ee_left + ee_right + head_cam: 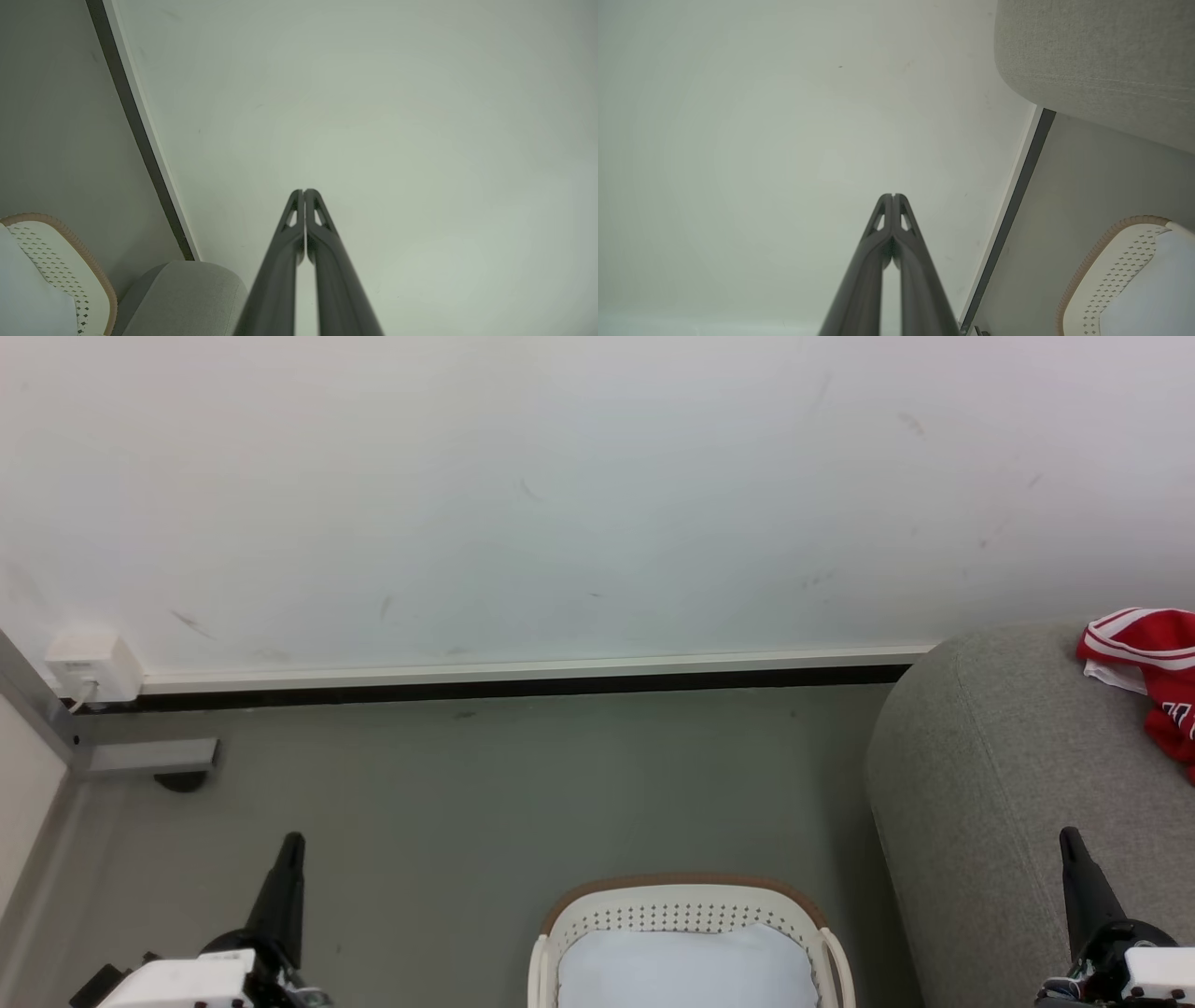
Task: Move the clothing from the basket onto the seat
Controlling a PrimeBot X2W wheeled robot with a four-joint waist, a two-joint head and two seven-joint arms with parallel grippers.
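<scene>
White wall point(560, 476) spans the upper half of the head view and meets a grey floor point(448, 784) at a pale baseboard point(523, 665) with a dark strip beneath. At bottom centre the basket point(686, 887), cream with a brown rim, stands on the floor with its pale inside bottom showing. At right, the grey seat point(971, 784) rises just beside the basket. The clothing point(1153, 663), red with white stripes, lies on top of the seat at the right edge of the frame. The left tool point(289, 859) at lower left and the right tool point(1074, 859) at lower right point up the frame. Left wrist view: the left tool's two dark fingers point(280, 280) press together at centre, holding nothing, before the wall; basket rim and seat corner sit at lower left. Right wrist view: the right tool's fingers likewise meet, gripping nothing; seat at upper right, basket at lower right.
</scene>
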